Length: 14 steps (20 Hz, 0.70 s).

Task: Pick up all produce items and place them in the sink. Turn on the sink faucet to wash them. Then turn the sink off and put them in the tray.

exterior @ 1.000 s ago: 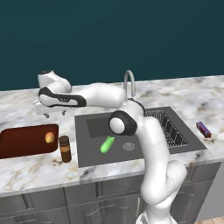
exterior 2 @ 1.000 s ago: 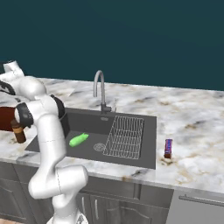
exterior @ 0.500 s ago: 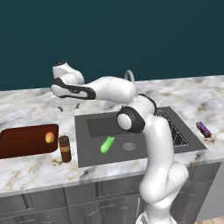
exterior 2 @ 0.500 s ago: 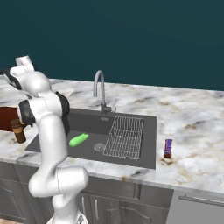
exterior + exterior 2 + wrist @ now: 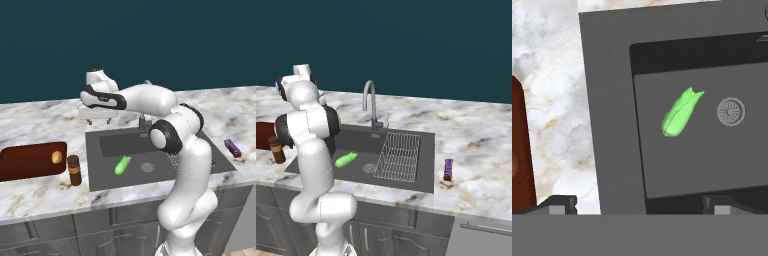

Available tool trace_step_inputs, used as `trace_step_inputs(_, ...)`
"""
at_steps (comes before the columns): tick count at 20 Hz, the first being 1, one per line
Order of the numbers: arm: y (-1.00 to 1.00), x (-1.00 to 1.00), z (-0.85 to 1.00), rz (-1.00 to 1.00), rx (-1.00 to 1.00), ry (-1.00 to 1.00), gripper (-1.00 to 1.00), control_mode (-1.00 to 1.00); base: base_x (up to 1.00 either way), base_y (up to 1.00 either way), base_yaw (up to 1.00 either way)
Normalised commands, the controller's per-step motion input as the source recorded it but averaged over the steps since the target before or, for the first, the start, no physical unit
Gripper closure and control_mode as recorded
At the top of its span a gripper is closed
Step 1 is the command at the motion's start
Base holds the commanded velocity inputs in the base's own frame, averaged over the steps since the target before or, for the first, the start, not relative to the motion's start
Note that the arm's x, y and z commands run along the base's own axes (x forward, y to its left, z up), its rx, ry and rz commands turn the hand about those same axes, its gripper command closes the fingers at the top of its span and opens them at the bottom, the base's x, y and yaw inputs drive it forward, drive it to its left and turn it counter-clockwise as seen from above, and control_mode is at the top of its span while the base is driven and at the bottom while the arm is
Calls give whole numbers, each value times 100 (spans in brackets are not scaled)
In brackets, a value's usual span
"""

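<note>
gripper (image 5: 96, 120): we see it high above the left side of the sink, fingers spread wide, holding nothing. green ear of corn: below and ahead of the gripper, lying on the sink (image 5: 100, 172) floor just beside the round drain (image 5: 147, 167). orange fruit (image 5: 57, 158): off to the gripper's left, in the reddish-brown tray (image 5: 25, 162). brown jar (image 5: 74, 170): on the counter between tray and sink. gooseneck faucet (image 5: 370, 102): right of the gripper.
</note>
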Motion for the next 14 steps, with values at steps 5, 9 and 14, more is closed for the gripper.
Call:
trace_step_inputs(5,-63,-47,-17,-24,8,0,-100,-100,0,0,0)
trace_step_inputs(9,-47,-34,-13,-28,2,0,-100,-100,0,0,0)
trace_step_inputs(14,-45,-3,-1,-28,0,0,-100,-100,0,0,0)
